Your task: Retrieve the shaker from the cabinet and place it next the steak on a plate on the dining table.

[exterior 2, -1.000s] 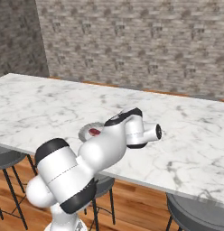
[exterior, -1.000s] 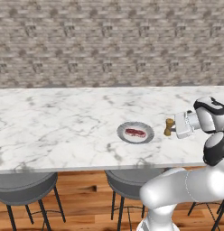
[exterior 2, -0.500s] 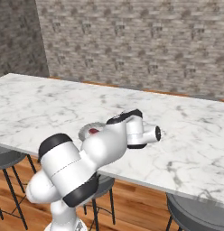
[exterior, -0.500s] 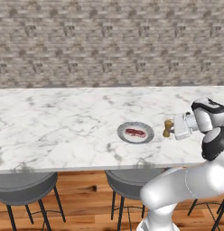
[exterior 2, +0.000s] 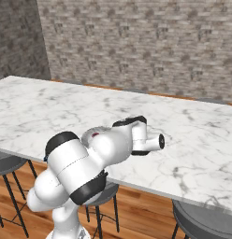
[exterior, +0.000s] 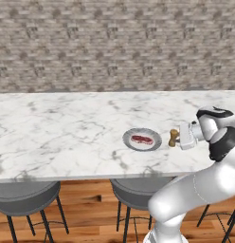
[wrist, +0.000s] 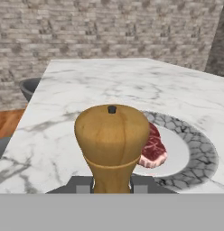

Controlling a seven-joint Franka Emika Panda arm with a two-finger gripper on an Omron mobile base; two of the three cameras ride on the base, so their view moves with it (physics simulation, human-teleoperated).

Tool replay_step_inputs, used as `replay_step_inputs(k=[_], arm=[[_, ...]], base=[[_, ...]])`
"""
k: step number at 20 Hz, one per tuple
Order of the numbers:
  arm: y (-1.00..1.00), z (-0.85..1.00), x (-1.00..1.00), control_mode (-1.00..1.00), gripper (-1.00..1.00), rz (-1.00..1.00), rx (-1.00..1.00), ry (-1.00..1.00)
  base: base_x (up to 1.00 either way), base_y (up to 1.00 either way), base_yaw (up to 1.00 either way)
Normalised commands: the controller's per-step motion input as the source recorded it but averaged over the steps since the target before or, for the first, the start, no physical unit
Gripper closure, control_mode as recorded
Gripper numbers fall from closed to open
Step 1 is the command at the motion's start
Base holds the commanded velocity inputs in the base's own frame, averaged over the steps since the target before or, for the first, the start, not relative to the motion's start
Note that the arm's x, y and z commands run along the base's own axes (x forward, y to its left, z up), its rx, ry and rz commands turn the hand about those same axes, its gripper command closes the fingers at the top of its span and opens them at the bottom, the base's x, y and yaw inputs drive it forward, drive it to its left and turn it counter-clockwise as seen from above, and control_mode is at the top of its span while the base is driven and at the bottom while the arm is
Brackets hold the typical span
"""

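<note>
The golden-brown shaker (exterior: 174, 138) stands upright just beside the right edge of the grey plate (exterior: 142, 140), near the front edge of the white marble tabletop (exterior: 67, 133). The gripper (exterior: 178, 137) reaches in level from the right, and its jaws are pinched on the shaker's narrow waist; whether the shaker's foot touches the marble or sits a little above it cannot be told. In the hand view the shaker (wrist: 112, 143) fills the middle, its rounded top with a small dark knob pointing up, the dark fingertips (wrist: 82, 185) pressed against its base on either side. Behind it lies the plate (wrist: 195, 153) with its mottled raised rim, and on the plate the reddish, white-marbled steak (wrist: 153, 148), partly hidden by the shaker. In the left base view the steak (exterior: 142, 139) rests at the plate's centre. Round grey stools (exterior: 25, 198) stand under the tabletop's front edge, and a grey brick wall (exterior: 114, 42) rises behind.
</note>
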Motion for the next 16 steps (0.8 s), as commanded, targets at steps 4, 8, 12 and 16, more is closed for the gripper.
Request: replay_step_inputs(k=[4,8,12,16], arm=[[-0.16,-0.09,0.13,-1.0,1.0,0.0,0.01,0.0],[-0.22,-0.03,0.09,-1.0,1.0,0.0,0.01,0.0],[-0.16,-0.02,0.23,-1.0,1.0,0.0,0.01,-0.05],[-0.14,-0.11,0.21,-1.0,1.0,0.0,0.0,-0.05]], base=[[0.0,0.0,0.0],[0.0,0.0,0.0],[0.0,0.0,0.0],[0.0,0.0,0.0]])
